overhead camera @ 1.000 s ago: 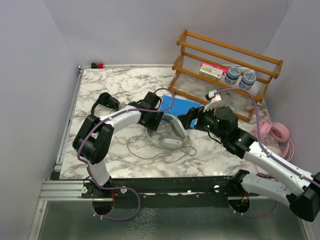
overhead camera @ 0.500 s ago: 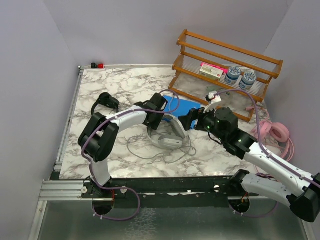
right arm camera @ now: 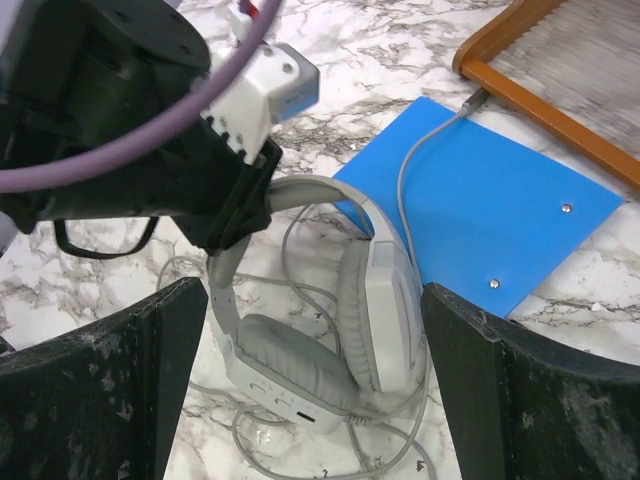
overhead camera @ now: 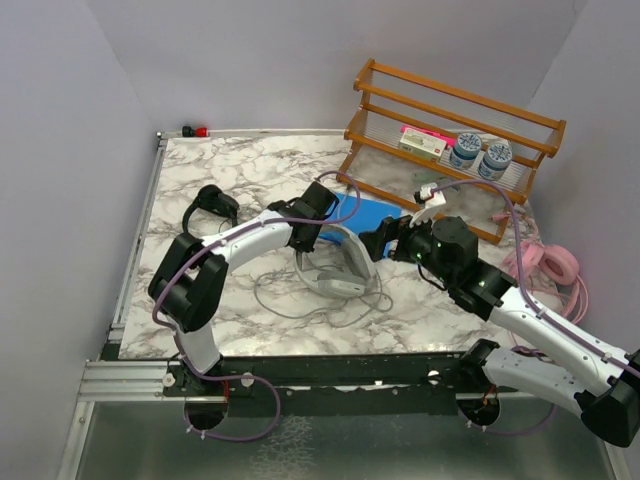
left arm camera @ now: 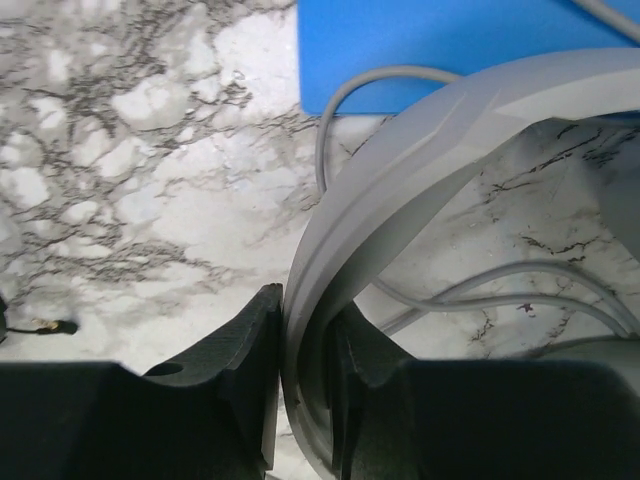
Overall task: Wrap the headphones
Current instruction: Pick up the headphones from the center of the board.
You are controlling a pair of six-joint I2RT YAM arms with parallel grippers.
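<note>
Your left gripper [left arm camera: 305,380] has its jaws clamped on the headband of the grey-white headphones [overhead camera: 338,268]. Your right gripper [right arm camera: 315,340] hovers just above them w/ jaws wide apart, touching nothing. Headphones lie mid-tabletop [overhead camera: 230,170], band's top at the edge of the blue sheet [overhead camera: 370,212], grey cable [overhead camera: 268,298] in loose loops around them. Vs 1 s ago: left jaws stood apart, now closed on the band; right jaws unchanged.

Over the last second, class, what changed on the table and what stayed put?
The left gripper edged slightly right and its fingers closed on the headband of the grey-white headphones. The right gripper stayed open beside them; the headphones, the black pair and the pink pair did not move.
</note>
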